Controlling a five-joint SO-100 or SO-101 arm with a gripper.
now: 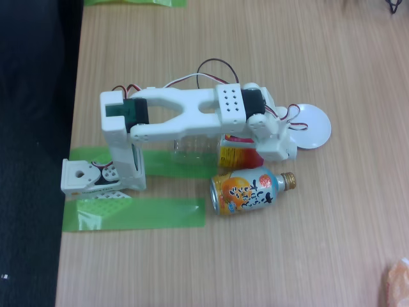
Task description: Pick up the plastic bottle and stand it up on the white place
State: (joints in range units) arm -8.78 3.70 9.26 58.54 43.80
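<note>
**Q:** Where is the plastic bottle?

**A:** In the fixed view, the plastic bottle (195,148) lies on its side on the wooden table (255,256), mostly hidden under my white arm (185,109). Its red and yellow label pokes out beside my pincer (281,146). Just below it lies an orange and light-blue can (249,190) with a gold cap, also on its side.

**Q:** And your pincer?

**A:** It hangs over the bottle's label end. I cannot tell whether it is open or closed. The white place (313,125), a round disc, sits just to its right. Green tape (140,213) runs by my base.
</note>
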